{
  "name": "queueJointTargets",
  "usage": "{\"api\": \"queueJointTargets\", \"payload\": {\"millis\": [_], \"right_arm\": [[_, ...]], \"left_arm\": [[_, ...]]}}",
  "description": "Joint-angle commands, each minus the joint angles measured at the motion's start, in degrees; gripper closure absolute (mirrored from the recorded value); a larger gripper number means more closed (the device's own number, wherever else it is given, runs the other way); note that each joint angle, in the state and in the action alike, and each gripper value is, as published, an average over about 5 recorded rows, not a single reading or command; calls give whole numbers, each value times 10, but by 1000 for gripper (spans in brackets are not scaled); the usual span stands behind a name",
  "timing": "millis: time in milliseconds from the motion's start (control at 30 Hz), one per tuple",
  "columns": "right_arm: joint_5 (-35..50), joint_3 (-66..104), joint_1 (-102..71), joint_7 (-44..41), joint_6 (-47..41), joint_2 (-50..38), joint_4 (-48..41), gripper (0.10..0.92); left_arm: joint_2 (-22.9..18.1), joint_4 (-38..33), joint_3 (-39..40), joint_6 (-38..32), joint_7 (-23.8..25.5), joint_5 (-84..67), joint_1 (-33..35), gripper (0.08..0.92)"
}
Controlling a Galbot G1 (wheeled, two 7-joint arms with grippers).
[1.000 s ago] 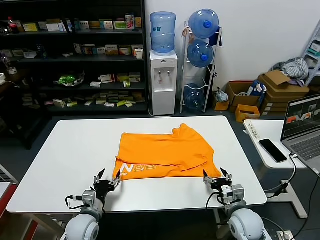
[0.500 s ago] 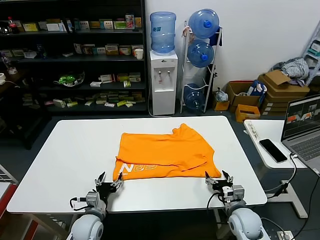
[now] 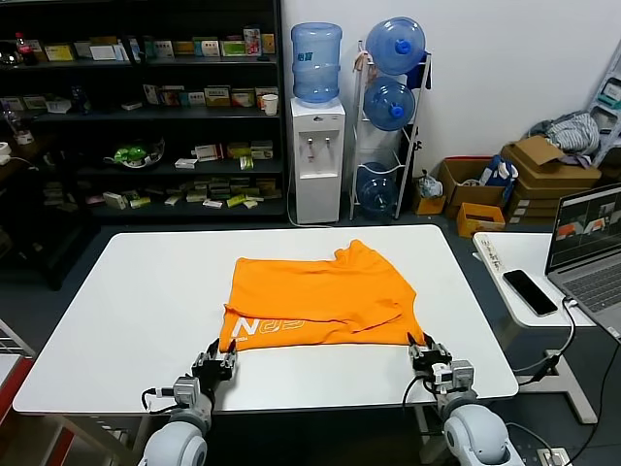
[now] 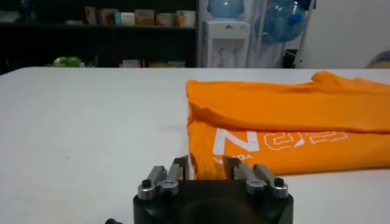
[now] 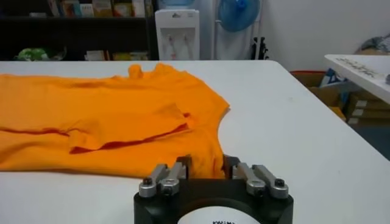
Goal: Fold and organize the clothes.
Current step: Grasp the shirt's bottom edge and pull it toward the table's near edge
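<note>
A: From the head, why is the shirt (image 3: 318,299) mid-table, folded once?
B: It's ready for another fold; the left gripper (image 3: 215,365) and right gripper (image 3: 425,351) sit at its 2 near corners

A: Wrist views?
B: Both are spread, hem just ahead; bare table (image 3: 126,291) on the outer side

Each gripper (image 4: 206,173) (image 5: 207,170) is built of black housing, silver screwed links and black cabling; pale rounded wrists are seen.
</note>
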Motion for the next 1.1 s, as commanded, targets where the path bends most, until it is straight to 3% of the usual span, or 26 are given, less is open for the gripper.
{"api": "queueJointTargets", "payload": {"millis": [33, 200, 400, 833, 967, 1100], "right_arm": [[8, 0, -17, 6, 3, -6, 25, 770], [34, -1, -47, 14, -7, -23, 56, 890], [55, 9, -96, 20, -12, -45, 97, 901], [60, 48, -252, 50, -34, -84, 209, 898], [53, 56, -252, 60, -41, -94, 230, 835], [73, 59, -172, 66, -46, -113, 247, 731]], "left_arm": [[0, -47, 4, 11, -21, -4, 17, 649], [12, -69, 3, 18, -31, -7, 30, 796], [35, -93, -3, 21, -38, -14, 65, 909], [77, -189, -32, 31, -31, -24, 220, 910], [92, -209, -44, 33, -30, -24, 237, 904], [116, -237, -60, 38, -41, -41, 206, 818]]}}
